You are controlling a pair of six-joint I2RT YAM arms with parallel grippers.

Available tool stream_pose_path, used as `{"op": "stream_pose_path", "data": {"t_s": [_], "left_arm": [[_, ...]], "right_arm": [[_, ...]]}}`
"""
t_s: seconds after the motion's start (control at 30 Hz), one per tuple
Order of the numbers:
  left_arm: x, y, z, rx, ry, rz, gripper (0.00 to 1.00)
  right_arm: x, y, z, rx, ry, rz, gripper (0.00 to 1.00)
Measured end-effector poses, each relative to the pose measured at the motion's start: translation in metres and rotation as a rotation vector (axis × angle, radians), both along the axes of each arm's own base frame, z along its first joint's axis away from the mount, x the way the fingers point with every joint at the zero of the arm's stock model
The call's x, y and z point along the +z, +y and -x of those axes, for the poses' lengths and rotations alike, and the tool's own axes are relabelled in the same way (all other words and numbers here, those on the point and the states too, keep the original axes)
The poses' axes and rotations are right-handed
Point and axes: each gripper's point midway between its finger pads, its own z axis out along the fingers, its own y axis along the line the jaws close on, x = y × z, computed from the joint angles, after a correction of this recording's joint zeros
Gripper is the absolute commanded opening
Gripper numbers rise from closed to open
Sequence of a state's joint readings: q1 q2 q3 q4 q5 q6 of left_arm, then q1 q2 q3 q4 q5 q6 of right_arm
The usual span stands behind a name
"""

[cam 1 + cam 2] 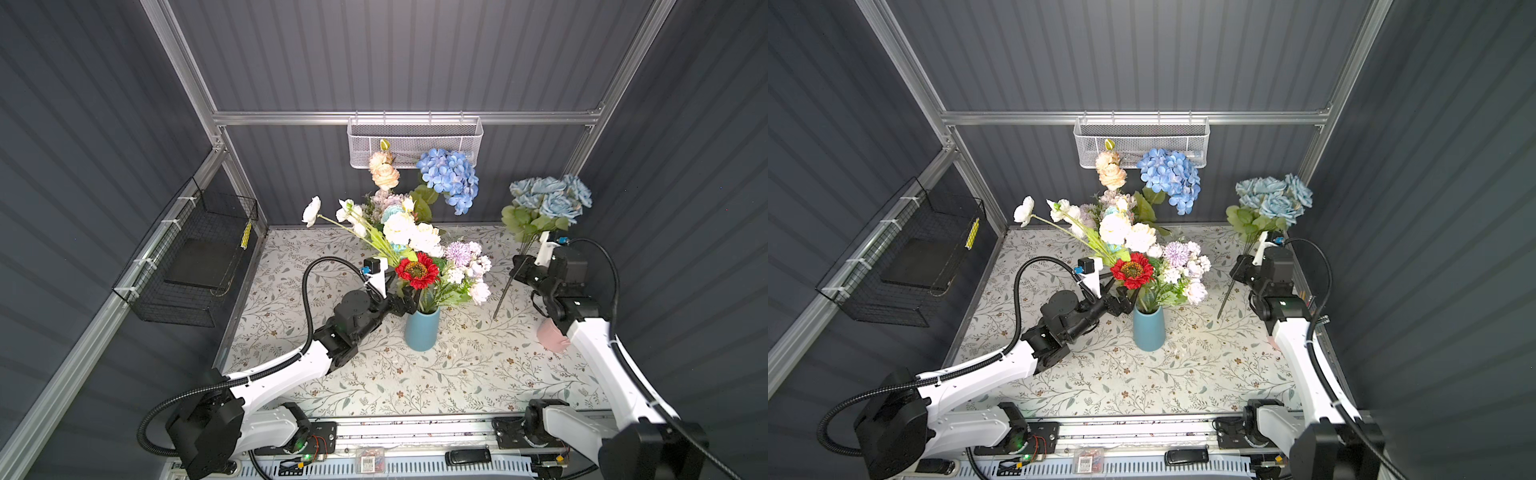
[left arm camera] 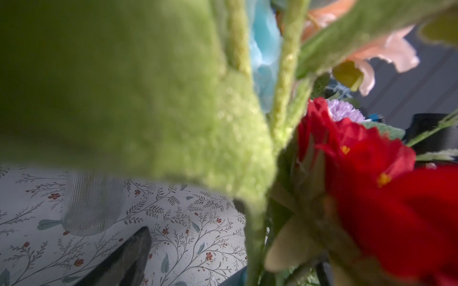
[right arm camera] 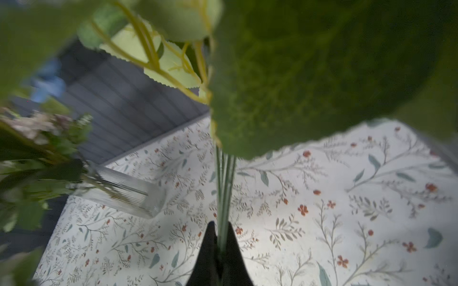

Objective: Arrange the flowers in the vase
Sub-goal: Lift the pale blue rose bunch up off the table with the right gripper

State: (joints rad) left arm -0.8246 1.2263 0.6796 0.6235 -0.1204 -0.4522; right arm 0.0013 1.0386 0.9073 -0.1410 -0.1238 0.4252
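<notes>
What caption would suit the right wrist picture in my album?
Right hand shut on a bunch of green stems over the floral tablecloth, a ribbed glass vase nearby.

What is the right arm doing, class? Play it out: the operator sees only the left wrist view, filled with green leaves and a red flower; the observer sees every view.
Observer: The right gripper is shut on the stems of a pale-blue rose bunch, held up at the right side of the table.
Operator: Where does my own gripper stand?
Observer: The left gripper is open, among the stems just above the mouth of the blue vase.
Operator: What stands behind the flowers that fill my view?
Observer: A blue hydrangea rises at the back, up to a white mesh basket on the wall.
</notes>
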Motion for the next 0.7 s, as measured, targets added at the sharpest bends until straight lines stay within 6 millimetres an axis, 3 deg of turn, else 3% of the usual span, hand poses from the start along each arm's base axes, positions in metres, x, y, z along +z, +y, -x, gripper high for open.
{"op": "stream_pose_path", "data": {"t_s": [0.2, 0.33, 0.5, 0.7], "left_arm": [[0.000, 0.000, -0.001, 0.003, 0.000, 0.001, 0.99], [0.000, 0.001, -0.001, 0.010, 0.000, 0.000, 0.99], [0.001, 0.000, -0.002, 0.011, -0.001, 0.002, 0.99], [0.000, 0.000, -0.002, 0.011, 0.000, 0.001, 0.99]], "right_arm": [[0.095, 0.011, 0.037, 0.047, -0.259, 0.030, 0.00], [0.141, 0.037, 0.061, 0.161, -0.401, 0.003, 0.00], [0.177, 0.095, 0.089, 0.408, -0.545, -0.053, 0.00], [0.205, 0.162, 0.124, 0.707, -0.705, -0.099, 0.00]]}}
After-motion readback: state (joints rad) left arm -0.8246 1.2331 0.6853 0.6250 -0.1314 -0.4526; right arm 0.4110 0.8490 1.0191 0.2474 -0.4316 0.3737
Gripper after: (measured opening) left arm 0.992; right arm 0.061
